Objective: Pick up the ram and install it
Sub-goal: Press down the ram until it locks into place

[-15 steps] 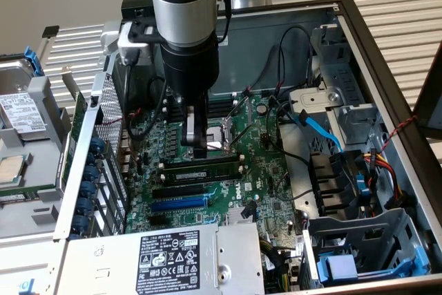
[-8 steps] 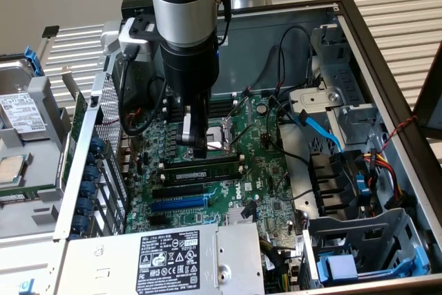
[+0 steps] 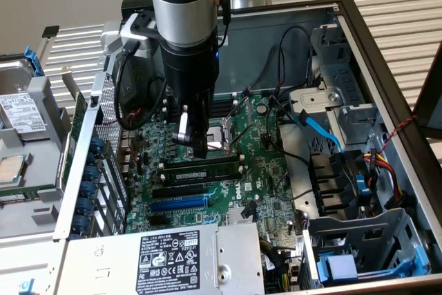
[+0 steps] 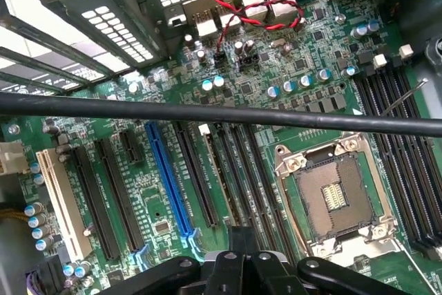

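The ram (image 3: 200, 168), a long green stick with dark chips, lies along one of the black slots on the motherboard (image 3: 266, 191) inside the open computer case. My gripper (image 3: 199, 148) hangs just above it, beside the CPU socket (image 3: 219, 136), shut with nothing between its fingers. Whether the fingertips touch the stick is unclear. In the wrist view the gripper (image 4: 240, 240) points down at the row of black memory slots (image 4: 238, 170) between the blue expansion slot (image 4: 167, 177) and the CPU socket (image 4: 331, 198).
A black cable (image 4: 221, 112) crosses the wrist view above the board. The power supply (image 3: 173, 257) sits at the case's near side. Blue and black cables (image 3: 321, 129) and a drive cage (image 3: 366, 246) fill the exterior view's right. A hard drive (image 3: 21, 112) lies outside at the left.
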{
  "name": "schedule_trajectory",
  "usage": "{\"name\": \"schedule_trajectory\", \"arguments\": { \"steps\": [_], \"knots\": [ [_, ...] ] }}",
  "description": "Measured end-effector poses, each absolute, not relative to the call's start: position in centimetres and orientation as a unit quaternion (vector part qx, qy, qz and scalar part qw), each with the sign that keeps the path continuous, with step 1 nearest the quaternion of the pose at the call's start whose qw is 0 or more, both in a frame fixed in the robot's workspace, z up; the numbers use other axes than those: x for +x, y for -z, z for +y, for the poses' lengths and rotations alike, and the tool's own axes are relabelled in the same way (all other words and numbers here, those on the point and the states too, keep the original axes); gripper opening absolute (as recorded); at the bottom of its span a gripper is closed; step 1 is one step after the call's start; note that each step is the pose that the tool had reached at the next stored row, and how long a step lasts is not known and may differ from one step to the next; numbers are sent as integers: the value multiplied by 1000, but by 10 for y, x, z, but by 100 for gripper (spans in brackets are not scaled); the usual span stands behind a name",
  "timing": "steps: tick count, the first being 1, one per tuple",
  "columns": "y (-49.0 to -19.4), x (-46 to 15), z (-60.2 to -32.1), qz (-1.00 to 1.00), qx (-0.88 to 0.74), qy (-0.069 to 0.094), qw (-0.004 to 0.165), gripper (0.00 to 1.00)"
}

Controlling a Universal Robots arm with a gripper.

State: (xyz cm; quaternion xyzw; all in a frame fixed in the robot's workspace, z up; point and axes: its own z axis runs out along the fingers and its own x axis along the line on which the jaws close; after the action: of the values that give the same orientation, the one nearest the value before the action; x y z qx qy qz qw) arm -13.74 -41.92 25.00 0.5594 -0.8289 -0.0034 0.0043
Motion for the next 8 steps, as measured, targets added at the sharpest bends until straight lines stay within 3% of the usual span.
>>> {"name": "schedule_trajectory", "arguments": {
  "steps": [8],
  "knots": [
    [-250,-137,-419,-853,522,4,4,11]
  ]
}}
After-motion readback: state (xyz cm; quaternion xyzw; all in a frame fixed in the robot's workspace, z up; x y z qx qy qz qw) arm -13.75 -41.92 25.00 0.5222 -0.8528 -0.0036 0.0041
